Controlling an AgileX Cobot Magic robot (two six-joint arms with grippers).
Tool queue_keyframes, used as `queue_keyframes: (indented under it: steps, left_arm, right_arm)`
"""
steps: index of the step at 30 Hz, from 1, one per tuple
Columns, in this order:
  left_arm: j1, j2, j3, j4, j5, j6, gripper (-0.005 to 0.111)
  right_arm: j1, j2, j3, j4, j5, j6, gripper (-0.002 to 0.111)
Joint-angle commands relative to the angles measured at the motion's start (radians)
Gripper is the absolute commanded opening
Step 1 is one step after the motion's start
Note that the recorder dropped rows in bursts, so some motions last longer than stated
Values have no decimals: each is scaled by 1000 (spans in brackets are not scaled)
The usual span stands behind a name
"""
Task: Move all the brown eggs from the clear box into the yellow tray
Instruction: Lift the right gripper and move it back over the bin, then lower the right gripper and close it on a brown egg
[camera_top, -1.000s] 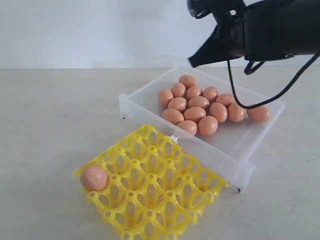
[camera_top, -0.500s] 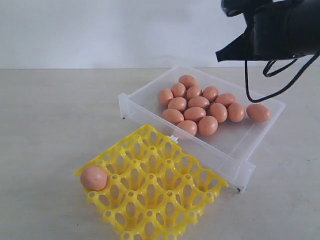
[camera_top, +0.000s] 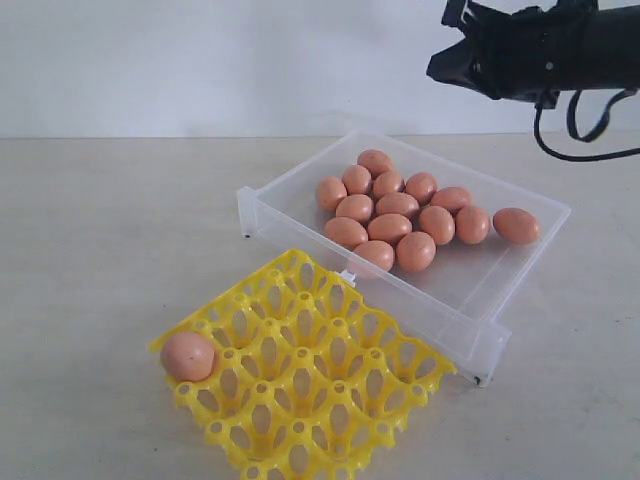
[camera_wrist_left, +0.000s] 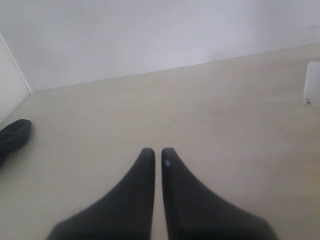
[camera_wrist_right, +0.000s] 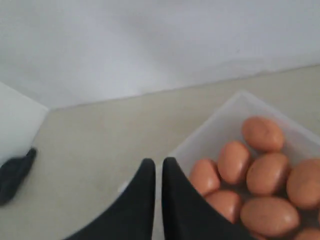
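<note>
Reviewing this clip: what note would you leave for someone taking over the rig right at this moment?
Left gripper: shut, empty, over bare table, away from the work.
Right gripper: shut, empty, raised in the air by the far side of the clear box.
Brown eggs: more than a dozen lie clustered in the box.
Yellow tray: in front of the box, with a single egg seated in its left corner cup.
Done: one egg is in the tray.
Left: every egg in the box has yet to be moved.
</note>
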Motion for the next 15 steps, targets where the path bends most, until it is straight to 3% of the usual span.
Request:
queue_keyframes:
  steps: [1,6,8,13,14,15]
  left_arm:
    - [1,-3,3,1,0,-8,4]
    - [1,-3,3,1,0,-8,4]
    - [1,-3,3,1,0,-8,4]
    - [1,-3,3,1,0,-8,4]
    - [1,-3,3,1,0,-8,4]
    - [1,-3,3,1,0,-8,4]
  right_arm:
    - [-45,-5,-16,-469,122,332,0]
    - [41,-5,-69,-1309,161,853,0]
    - [69,-5,-83,-1416,149,977,0]
    - [147,48,-188,-1552,181,995,1]
    - [147,73,-218,-1560,208,1002,5]
    - [144,119,-285,-1562,269,1002,17]
